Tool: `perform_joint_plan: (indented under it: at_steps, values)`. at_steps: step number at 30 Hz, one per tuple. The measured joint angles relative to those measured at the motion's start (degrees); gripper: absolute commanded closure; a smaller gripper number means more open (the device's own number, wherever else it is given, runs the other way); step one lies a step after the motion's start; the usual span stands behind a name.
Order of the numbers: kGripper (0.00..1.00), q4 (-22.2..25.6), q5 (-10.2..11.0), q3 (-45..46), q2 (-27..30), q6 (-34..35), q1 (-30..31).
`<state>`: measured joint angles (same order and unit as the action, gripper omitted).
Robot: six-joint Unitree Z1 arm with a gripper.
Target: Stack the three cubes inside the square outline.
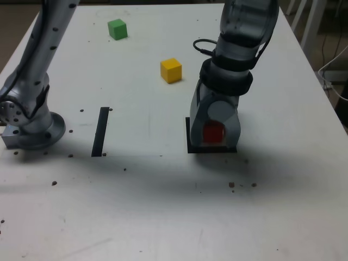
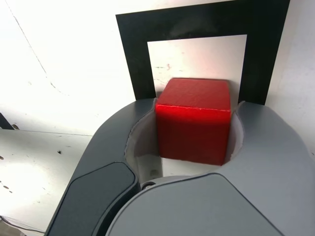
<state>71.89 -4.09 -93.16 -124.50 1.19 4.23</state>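
Red cube (image 2: 193, 120) between the jaws, at the square (image 2: 197, 20)

Gripper (image 2: 196, 104), grey: one, pointing down, set narrow about the red cube. One jaw stands on each side of it; whether they press on it cannot be told.

Red cube: one, solid colour, slightly scuffed at the edges. In the exterior view it shows between the jaws, over the lower part of the square. Whether its underside meets the surface cannot be told.

Square: one, black frame, white centre, flat. Partly hidden by the gripper in both views; bare white centre shows beside the red cube in the wrist view.

Yellow cube (image 1: 171, 71): one, on the table (image 1: 136, 217), apart from the square, beyond it and toward the exterior view's left.

Green cube (image 1: 117, 29): one, on the table, farther back and farther left in the exterior view than the yellow.

Strip (image 1: 100, 132): one, black, straight, flat, between the base (image 1: 41, 128) and the square.

Table: white, marked with small dark spots.

Arm (image 1: 236, 54): grey with dark bands, a black cable loop (image 1: 204, 47) at its side.
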Motion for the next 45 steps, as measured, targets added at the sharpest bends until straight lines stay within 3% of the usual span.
perform_joint_plan:
  at_steps: [6,10,17,23,31,45]
  values:
    - [0.27,0.2,0.0,0.9,0.0,-0.1,-0.4]
    - [0.17,0.3,0.2,1.1,0.0,-0.1,-0.5]
    - [0.01,1.1,2.8,2.5,3.4,0.8,-0.8]
    - [0.01,3.4,5.3,4.4,8.2,2.9,-1.7]
    - [0.01,5.7,6.9,6.3,9.9,3.0,-7.0]
    - [0.01,6.3,8.5,8.0,10.8,-1.9,-23.0]
